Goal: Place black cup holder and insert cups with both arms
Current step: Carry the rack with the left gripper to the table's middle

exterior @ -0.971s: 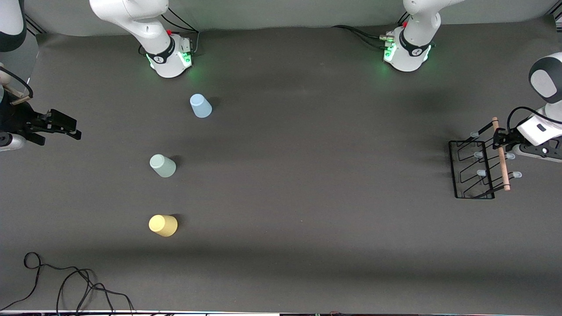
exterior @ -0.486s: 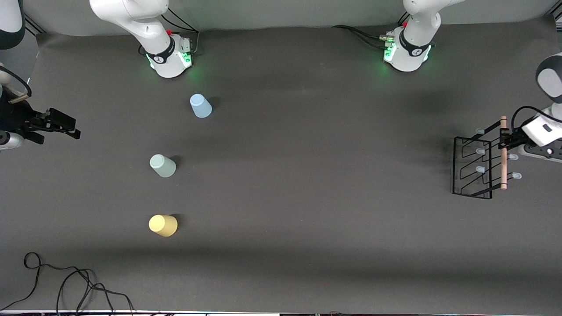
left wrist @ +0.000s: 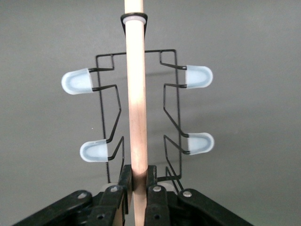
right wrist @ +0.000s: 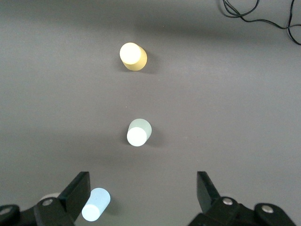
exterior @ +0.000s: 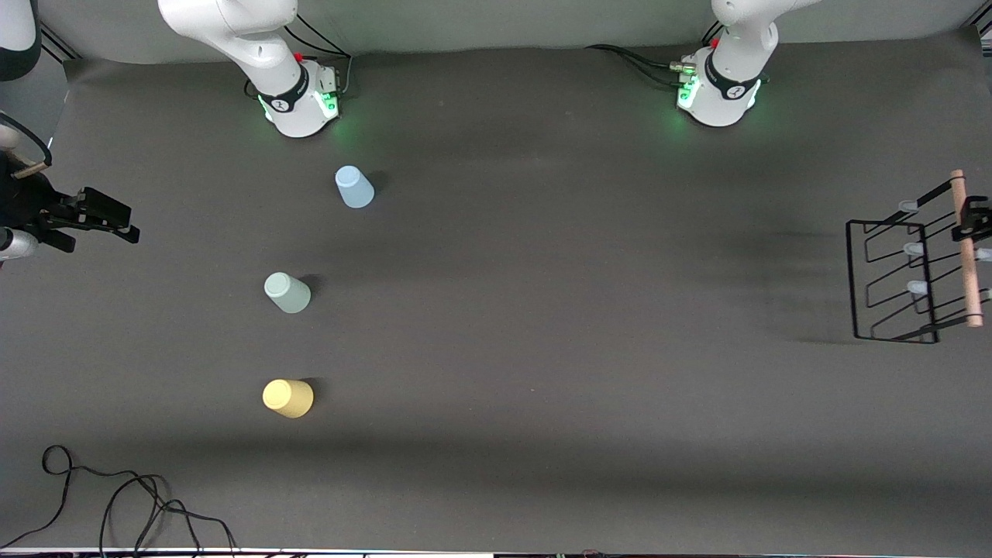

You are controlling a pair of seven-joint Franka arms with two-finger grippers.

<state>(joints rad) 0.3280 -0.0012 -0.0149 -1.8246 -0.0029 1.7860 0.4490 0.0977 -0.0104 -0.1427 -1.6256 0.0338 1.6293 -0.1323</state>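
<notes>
Holder: one black wire holder (exterior: 891, 283), lifted over the table's edge at the left arm's end; four blue-capped pegs (left wrist: 77, 81) visible in the left wrist view.
Left gripper (left wrist: 137, 186): jaws pinch the holder's wooden rod (left wrist: 135, 94).
Cups: three, upside down on the table in one row, well apart, blue (exterior: 354, 187), mint (exterior: 287, 292), yellow (exterior: 287, 397) nearest the front camera.
Right gripper (exterior: 116, 221): jaws spread, holds nothing, waits over the right arm's end.

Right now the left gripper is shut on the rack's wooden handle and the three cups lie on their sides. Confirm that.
Not quite: the cups stand upside down, not on their sides, as the front view shows. The rest holds: the left gripper is shut on the rack's wooden handle.
</notes>
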